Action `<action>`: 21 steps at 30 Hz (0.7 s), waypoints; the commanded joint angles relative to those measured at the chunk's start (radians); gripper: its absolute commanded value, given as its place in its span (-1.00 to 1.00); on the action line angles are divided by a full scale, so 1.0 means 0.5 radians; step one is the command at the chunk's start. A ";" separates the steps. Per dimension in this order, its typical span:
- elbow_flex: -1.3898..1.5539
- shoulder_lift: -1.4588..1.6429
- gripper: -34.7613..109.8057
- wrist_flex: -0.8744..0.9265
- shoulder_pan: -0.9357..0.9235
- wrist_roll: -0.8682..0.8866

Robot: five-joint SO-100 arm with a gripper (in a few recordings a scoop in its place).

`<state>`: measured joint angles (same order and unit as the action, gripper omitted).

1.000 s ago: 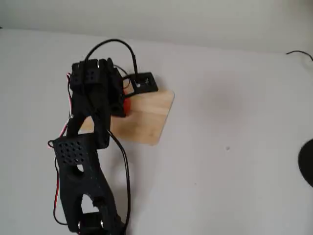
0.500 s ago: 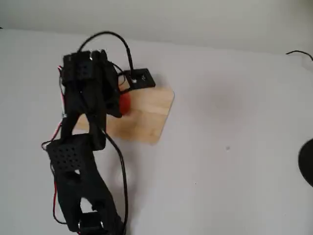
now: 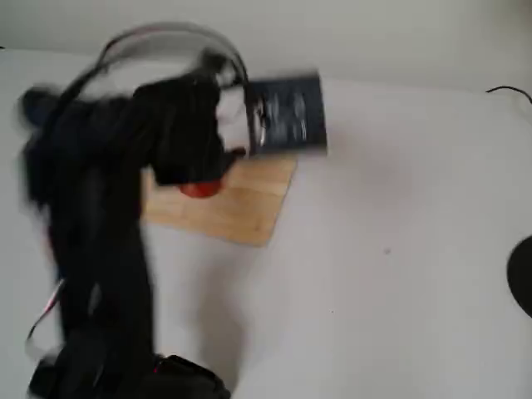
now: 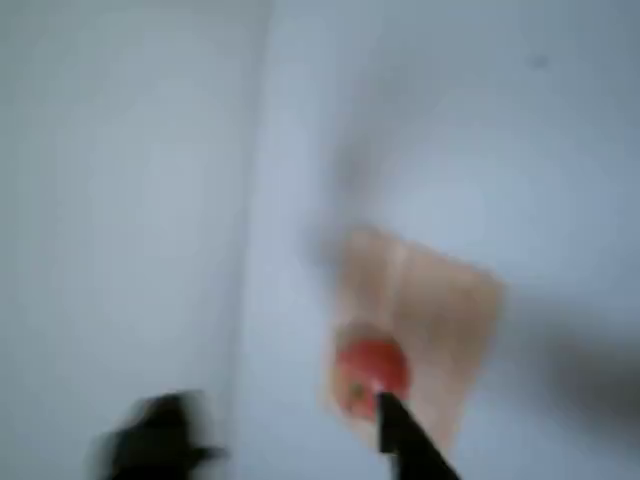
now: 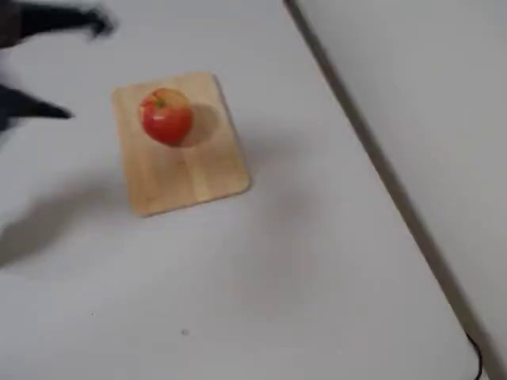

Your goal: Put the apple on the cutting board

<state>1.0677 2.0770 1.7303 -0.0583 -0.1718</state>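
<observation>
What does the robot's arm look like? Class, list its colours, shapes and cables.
The arm is matte black plastic, heavily motion-blurred. A thin black cable loops above it, and a red and a white wire run low along its side. The gripper has dark, pointed fingers.

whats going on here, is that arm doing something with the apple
The apple sits on the cutting board, toward one end, with nothing touching it. The black arm's gripper is over the board with its fingers spread, blurred by motion. So the apple looks placed and let go, and the arm is clear of it.
</observation>
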 commanded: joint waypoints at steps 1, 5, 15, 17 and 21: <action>1.049 0.976 -0.52 -0.402 -0.138 0.132; 2.338 1.979 -0.52 -0.825 -0.058 0.135; 3.645 2.424 -0.52 -0.985 -0.077 0.117; 3.758 2.424 -0.52 -1.003 -0.086 0.120; 3.835 2.424 -0.52 -1.025 -0.095 0.138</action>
<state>2.9667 3.2735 1.2425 -0.0905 -0.1104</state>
